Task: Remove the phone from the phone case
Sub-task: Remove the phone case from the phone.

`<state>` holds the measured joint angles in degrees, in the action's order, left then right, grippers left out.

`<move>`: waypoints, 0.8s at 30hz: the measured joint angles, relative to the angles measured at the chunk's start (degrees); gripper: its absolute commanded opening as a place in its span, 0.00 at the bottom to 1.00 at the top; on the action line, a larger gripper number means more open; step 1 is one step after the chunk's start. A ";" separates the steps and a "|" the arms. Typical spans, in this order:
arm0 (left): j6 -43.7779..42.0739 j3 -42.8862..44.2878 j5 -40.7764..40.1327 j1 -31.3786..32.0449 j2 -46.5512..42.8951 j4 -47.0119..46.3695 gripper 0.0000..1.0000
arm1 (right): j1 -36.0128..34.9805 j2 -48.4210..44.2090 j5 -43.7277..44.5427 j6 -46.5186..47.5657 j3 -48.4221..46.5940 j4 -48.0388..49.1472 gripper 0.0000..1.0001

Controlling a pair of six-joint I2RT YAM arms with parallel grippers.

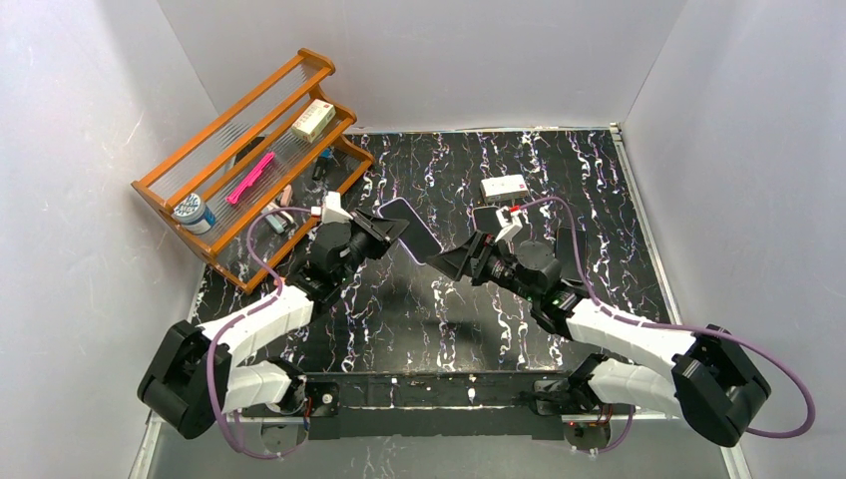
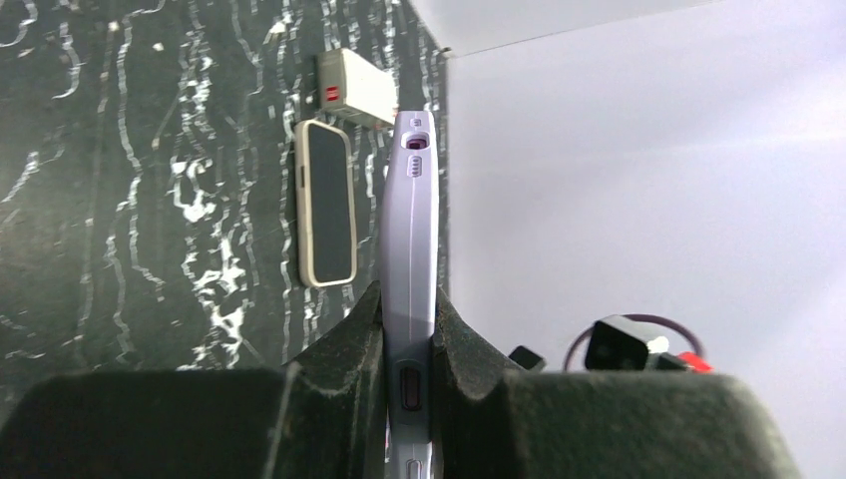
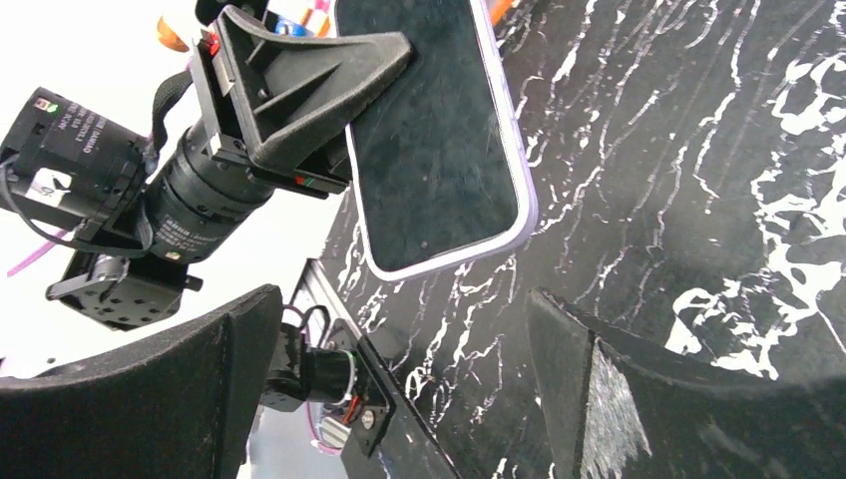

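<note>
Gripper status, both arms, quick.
Left gripper: closed on the cased phone.
Right gripper: open, holding nothing.

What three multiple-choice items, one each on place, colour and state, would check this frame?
1. Where is the lilac-cased phone? A) flat on the table B) held in the left jaws C) on the wooden rack
2. What colour is the case on the second phone, lying flat? A) cream B) red C) green
3. How do the right jaws stand? A) shut on the phone B) shut on nothing C) open

B: the left wrist view shows it clamped edge-on between them.
A: a cream rim frames its dark screen.
C: the right wrist view shows a wide gap holding nothing.
</note>
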<state>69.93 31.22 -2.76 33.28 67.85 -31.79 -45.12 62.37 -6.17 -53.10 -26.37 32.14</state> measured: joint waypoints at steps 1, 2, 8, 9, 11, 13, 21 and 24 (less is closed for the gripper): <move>0.33 0.00 -0.02 0.00 -0.20 -0.70 0.00 | 0.00 0.02 -0.44 -0.79 0.33 1.05 0.97; 0.90 0.00 -0.07 0.00 -0.35 -1.75 0.00 | 0.02 0.04 -0.92 -1.33 0.66 2.43 0.96; 4.79 -1.27 -0.07 -0.02 -0.57 -6.05 0.00 | 0.02 2.08 -3.85 -3.58 0.90 9.55 0.84; 5.62 -1.77 -0.09 -0.02 -0.68 -6.73 0.00 | 0.02 2.40 -4.17 -3.74 0.90 10.34 0.81; 7.17 -2.82 -0.28 -0.02 -1.11 -7.72 0.00 | 0.02 2.99 -4.76 -3.91 0.90 11.72 0.77; 8.50 -3.67 -0.55 -0.02 -1.66 -8.48 0.00 | 0.07 3.54 -5.31 -4.00 0.87 12.92 0.75; 11.37 -3.89 -1.16 -0.02 -3.50 -10.64 0.00 | 0.07 7.85 -7.15 -5.73 0.55 18.91 0.67; 11.82 -3.89 -1.18 -0.02 -4.22 -11.54 0.00 | 0.07 9.90 -7.74 -6.86 0.11 20.83 0.65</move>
<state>81.76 27.33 -3.95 33.26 63.64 -43.33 -45.06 72.27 -13.91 -59.96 -26.26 52.97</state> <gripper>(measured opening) 0.116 0.670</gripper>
